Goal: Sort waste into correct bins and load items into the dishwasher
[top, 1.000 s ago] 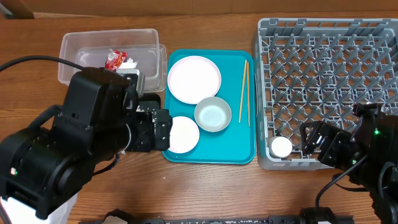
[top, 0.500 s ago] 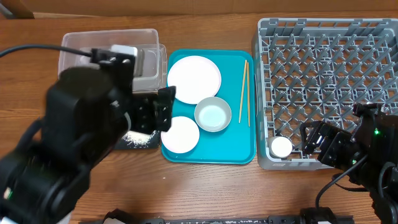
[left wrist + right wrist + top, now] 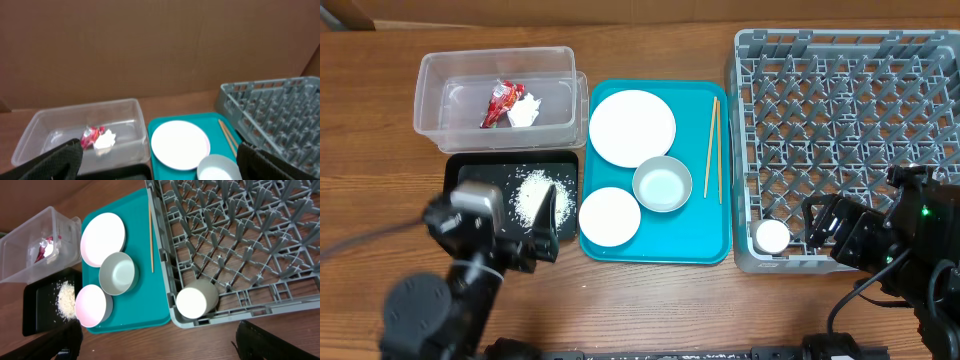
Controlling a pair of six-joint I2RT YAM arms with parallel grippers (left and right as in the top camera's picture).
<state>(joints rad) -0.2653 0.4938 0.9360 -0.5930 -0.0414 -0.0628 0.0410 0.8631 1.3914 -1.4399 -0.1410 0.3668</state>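
My left gripper (image 3: 160,163) and right gripper (image 3: 159,341) stand spread, holding nothing. Print on the wrapper (image 3: 501,103) in the tub (image 3: 430,100) is too small to read.

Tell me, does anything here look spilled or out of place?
Nothing really stands out. The rice lies loose, but inside the black tray. The wrapper and tissue sit in the clear tub, and the cup sits in a corner of the rack.
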